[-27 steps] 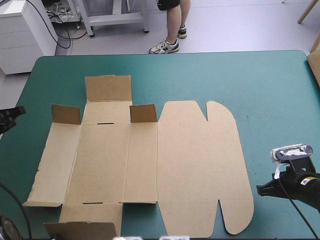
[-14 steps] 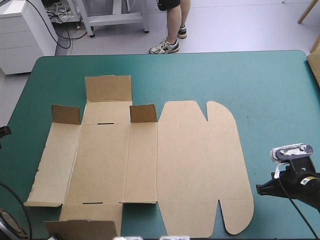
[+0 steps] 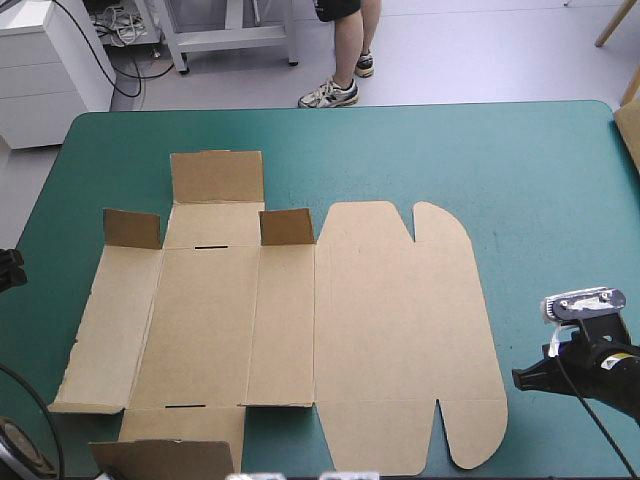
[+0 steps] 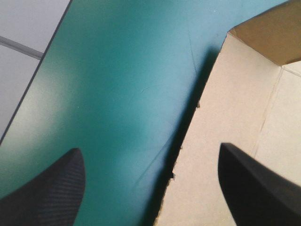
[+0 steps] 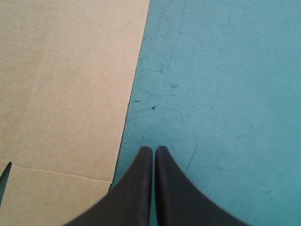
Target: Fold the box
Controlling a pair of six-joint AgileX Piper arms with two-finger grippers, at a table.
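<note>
**A:** Where's the box [image 3: 280,330]?

**B:** It's flat on the table [image 3: 540,170] with the teal-green cover, left of centre. Its two small far flaps [image 3: 287,227] are standing.

**A:** And the arms?

**B:** The left gripper [image 4: 150,148] has its fingers [image 4: 47,188] apart, above and left of the box's left edge. The right gripper [image 5: 154,149] is pressed together, just right of the board.

**A:** Advice?

**B:** I'd catch that left edge squarely and raise the wall along its crease, sparing the ragged rim.

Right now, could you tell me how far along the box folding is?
Barely started. The box lies mostly flat on the teal-green cover; only a few flaps stand up. Nothing is held: the left gripper is open, facing the box's left edge; the right gripper is shut beside its right edge. All walls remain to be raised and tucked.
</note>
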